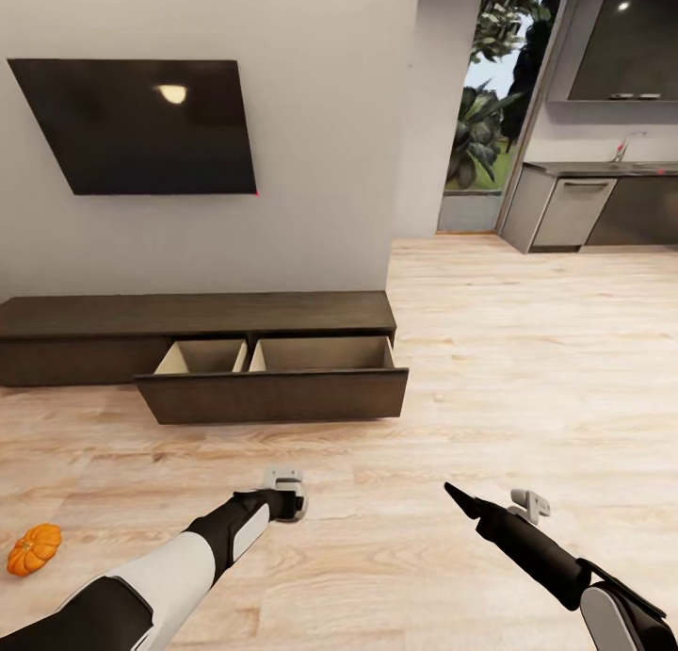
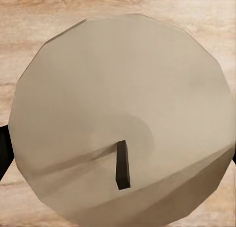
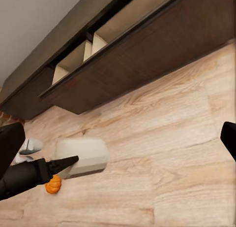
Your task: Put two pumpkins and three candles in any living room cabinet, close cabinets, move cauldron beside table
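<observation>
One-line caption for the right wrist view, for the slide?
Left gripper holding a candle over the wood floor, pumpkin beyond, cabinet drawer open.

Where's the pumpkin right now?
In the head view the pumpkin lies on the wood floor at far left, beside the left arm, short of the cabinet's open drawer.

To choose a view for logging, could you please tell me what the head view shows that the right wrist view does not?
Head view: the wall television, the kitchen counter and the garden doorway. Right wrist view: the beige candle clamped in the left gripper. Both: the dark cabinet with its open drawer, and the orange pumpkin on the wooden floor.
</observation>
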